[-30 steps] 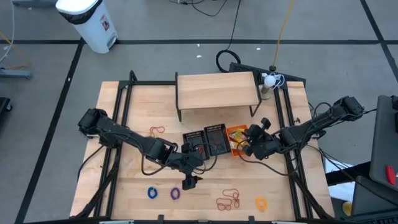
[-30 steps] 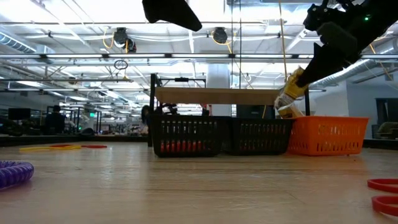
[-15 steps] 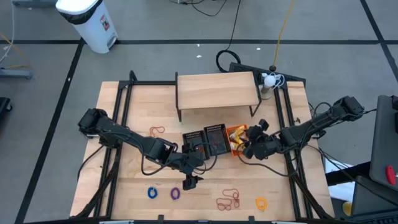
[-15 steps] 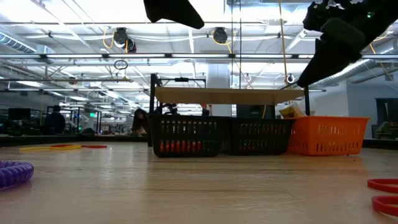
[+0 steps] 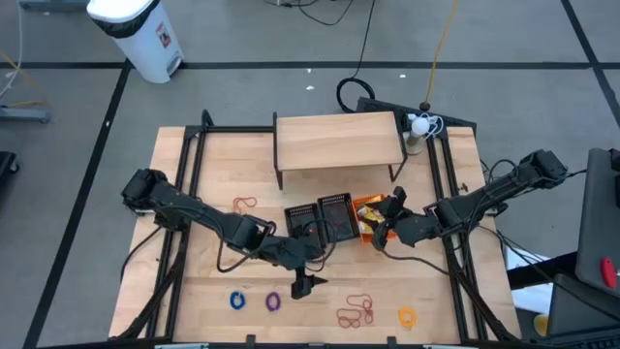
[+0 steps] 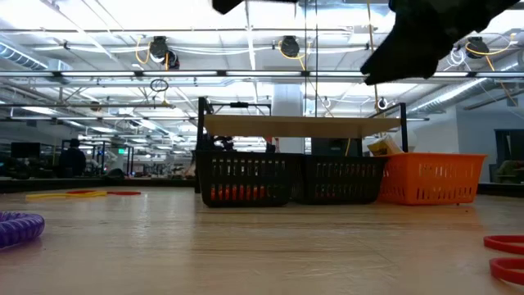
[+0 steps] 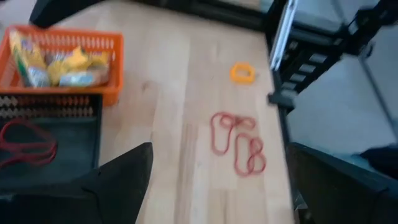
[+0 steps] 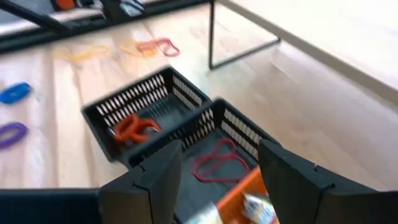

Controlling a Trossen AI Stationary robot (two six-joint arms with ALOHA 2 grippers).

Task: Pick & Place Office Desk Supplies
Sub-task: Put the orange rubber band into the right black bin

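The office desk supplies lie scattered on the near part of the table: a blue ring (image 5: 236,301), a purple ring (image 5: 273,302), red elastic loops (image 5: 356,311) and a yellow ring (image 5: 407,316). More loops (image 5: 244,204) lie at the far left. Three small baskets stand in a row: two black ones (image 5: 302,221) (image 5: 336,215) and an orange one (image 5: 369,215) holding yellow pieces (image 7: 68,62). My left gripper (image 5: 305,284) hovers open near the red loops (image 7: 239,143). My right gripper (image 5: 383,229) hangs open above the baskets (image 8: 214,158), empty.
A low wooden shelf (image 5: 339,143) on dark legs stands just behind the baskets. Black rails (image 5: 189,184) run along both sides of the table. One black basket holds a red loop (image 8: 214,158), the other an orange-red item (image 8: 134,127).
My right gripper has opened and let a yellow piece drop into the orange basket, then risen away from it. My left gripper has shifted a little toward the table's right edge, staying open.
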